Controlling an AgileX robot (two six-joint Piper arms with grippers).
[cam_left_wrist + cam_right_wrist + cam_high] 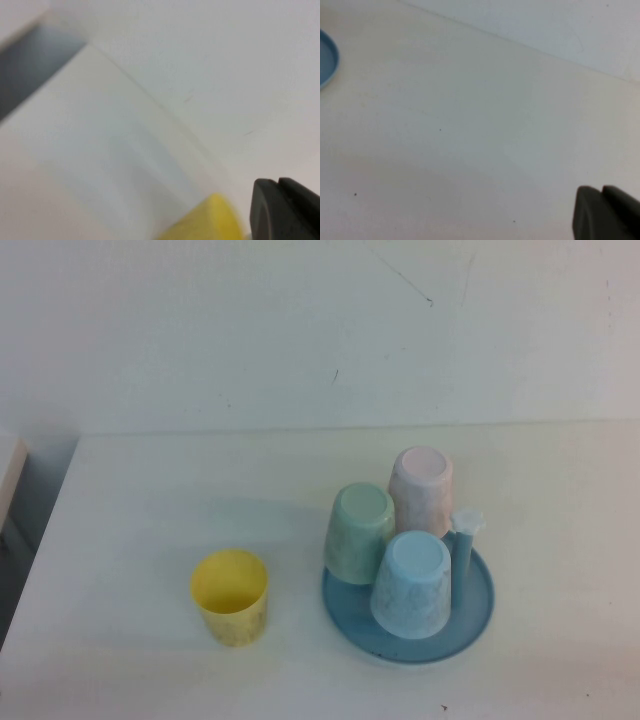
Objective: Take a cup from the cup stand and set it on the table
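The pale mint-green cup (358, 532) sits upside down on a peg at the left of the round blue cup stand (470, 615), on the white table (150, 500). A pink cup (421, 488) and a light blue cup (412, 582) hang upside down beside it, and one peg (464, 540) with a white cap is bare. Neither arm shows in the high view. My left gripper (278, 184) is shut and empty, well above the table near the yellow cup (205, 222). My right gripper (601, 190) is shut and empty over bare table, with the stand's rim (326, 57) far off.
A yellow cup (231, 596) stands upright on the table left of the stand. The table's left edge (40, 540) drops off beside a dark gap. A pale wall rises behind the table's far edge.
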